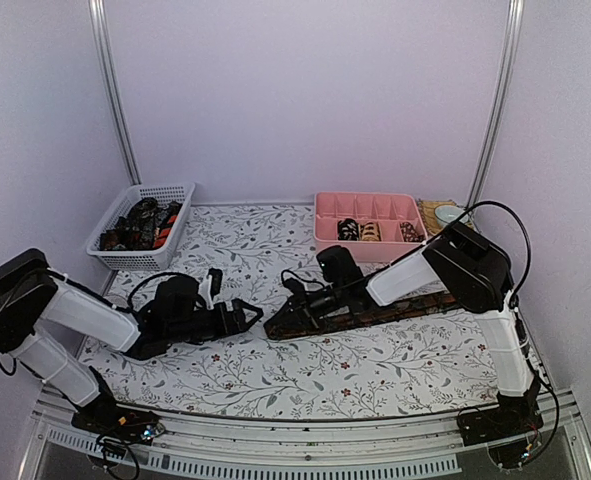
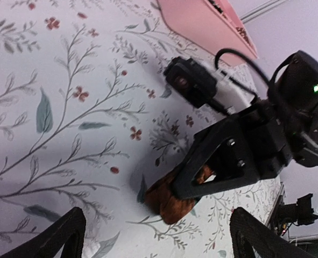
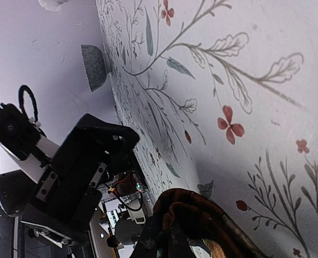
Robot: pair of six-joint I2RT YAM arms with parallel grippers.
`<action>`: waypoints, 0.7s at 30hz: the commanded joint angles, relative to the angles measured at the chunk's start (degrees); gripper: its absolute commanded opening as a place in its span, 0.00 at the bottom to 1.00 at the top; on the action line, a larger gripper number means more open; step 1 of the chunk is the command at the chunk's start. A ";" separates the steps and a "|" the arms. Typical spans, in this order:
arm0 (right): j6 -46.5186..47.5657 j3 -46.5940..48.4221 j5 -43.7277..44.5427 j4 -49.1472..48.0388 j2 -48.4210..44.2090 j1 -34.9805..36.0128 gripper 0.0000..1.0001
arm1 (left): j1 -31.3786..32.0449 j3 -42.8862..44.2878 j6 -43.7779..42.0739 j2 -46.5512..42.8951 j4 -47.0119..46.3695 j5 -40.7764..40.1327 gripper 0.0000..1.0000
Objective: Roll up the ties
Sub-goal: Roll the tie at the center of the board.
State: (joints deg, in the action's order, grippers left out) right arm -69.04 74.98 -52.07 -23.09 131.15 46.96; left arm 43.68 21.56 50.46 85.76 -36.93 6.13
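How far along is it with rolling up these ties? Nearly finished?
Partly. Done: three rolled ties sit in the pink tray. In hand: the right gripper pinches the end of a brown tie lying stretched flat on the table; the left gripper waits open beside it, holding nothing. Left: that tie is not yet coiled, and more ties are heaped in the white basket.

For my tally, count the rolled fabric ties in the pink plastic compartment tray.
3: black-and-white coil, tan coil beside it, dark coil farther right. The pink tray may hide more.
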 commanded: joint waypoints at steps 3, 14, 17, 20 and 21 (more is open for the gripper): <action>0.16 0.60 2.93 2.22 -10.48 -0.38 0.00 | 6.31 -0.26 2.48 3.27 0.29 -8.84 0.89; 6.01 -5.69 6.96 6.99 -13.55 -0.46 0.00 | 12.26 5.85 2.81 6.62 10.67 -16.32 0.77; 8.98 -7.31 9.22 9.77 -14.52 -0.45 0.00 | 12.37 5.19 3.07 5.81 10.49 -16.97 0.75; 10.99 -8.36 10.53 11.12 -14.87 -0.54 0.00 | 12.41 5.39 2.84 5.50 10.87 -16.98 0.75; 11.35 -8.45 10.85 11.62 -14.81 -0.48 0.00 | 12.50 5.60 2.67 5.48 11.17 -16.87 0.75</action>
State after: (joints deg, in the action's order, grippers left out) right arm -61.58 67.66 -44.49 -15.25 124.55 46.78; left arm 55.46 27.20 53.21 92.33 -27.97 -9.06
